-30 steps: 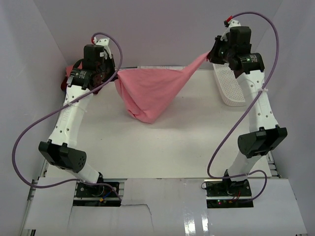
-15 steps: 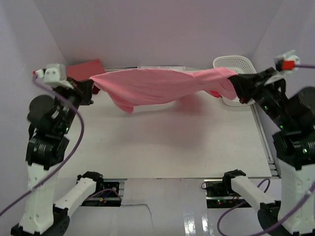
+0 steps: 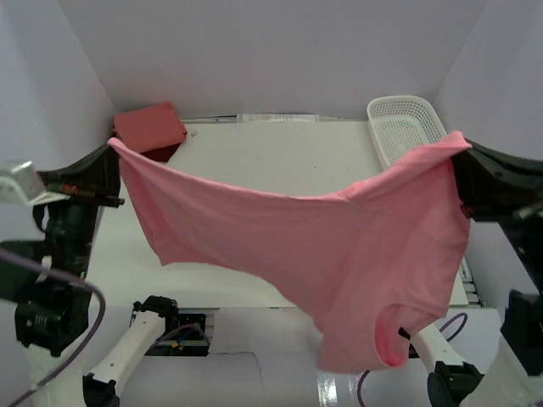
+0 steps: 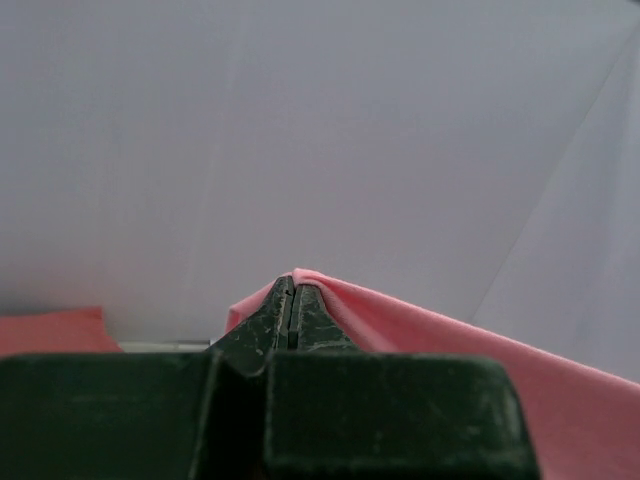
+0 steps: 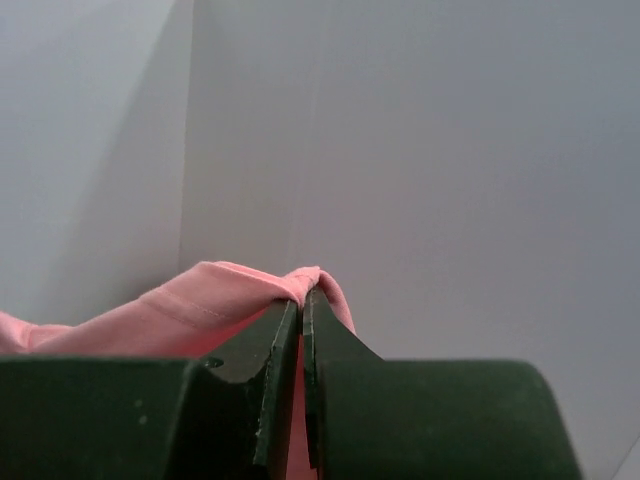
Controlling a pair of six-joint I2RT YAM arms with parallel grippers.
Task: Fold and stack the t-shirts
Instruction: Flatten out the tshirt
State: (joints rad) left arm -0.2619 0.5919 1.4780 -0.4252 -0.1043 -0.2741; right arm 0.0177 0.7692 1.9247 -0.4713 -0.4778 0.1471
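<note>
A rose pink t-shirt [image 3: 339, 254] hangs spread in the air between both arms, close to the top camera, its lower part drooping at the right with a sleeve opening at the bottom. My left gripper [image 3: 114, 146] is shut on its left corner; in the left wrist view the gripper [image 4: 291, 285] pinches the shirt [image 4: 420, 330]. My right gripper [image 3: 458, 146] is shut on the right corner, and the right wrist view shows the gripper [image 5: 302, 292] clamping bunched cloth [image 5: 200, 305]. A folded salmon pink t-shirt [image 3: 149, 127] lies at the back left on a dark red t-shirt [image 3: 166, 153].
A white mesh basket [image 3: 405, 127] stands at the back right of the white table [image 3: 271, 161]. White walls enclose the table on three sides. The hanging shirt hides the table's front right part.
Both arms have swung up and apart, lifting the pink shirt higher and stretching it wide between them. Both grips have held.
</note>
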